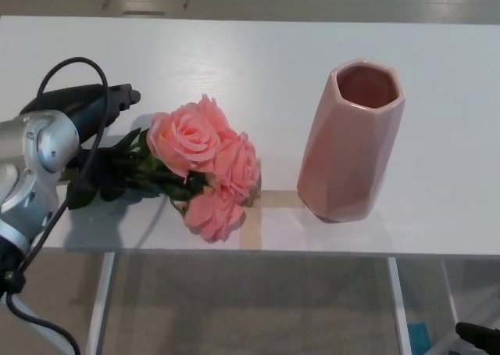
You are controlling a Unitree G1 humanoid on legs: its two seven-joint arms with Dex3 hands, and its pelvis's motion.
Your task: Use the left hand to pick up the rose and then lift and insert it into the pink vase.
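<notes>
A bunch of pink roses (205,161) with dark green leaves and stems (117,171) lies flat near the table's front edge, blooms pointing right. My left hand (82,105) hovers over the stem end, open, its black fingers (117,97) stretched rightward above the leaves; the silver wrist (39,144) hides the thumb and the stem tips. The faceted pink vase (351,140) stands upright to the right of the blooms, mouth open and nothing inside. Only a small black tip of my right hand (478,335) shows low in the bottom right corner, below table level.
The white table (234,58) stretches wide behind the roses and vase. A strip of tan tape (262,206) lies on the front edge between them. A black cable (70,66) loops up from my left wrist. The floor shows below.
</notes>
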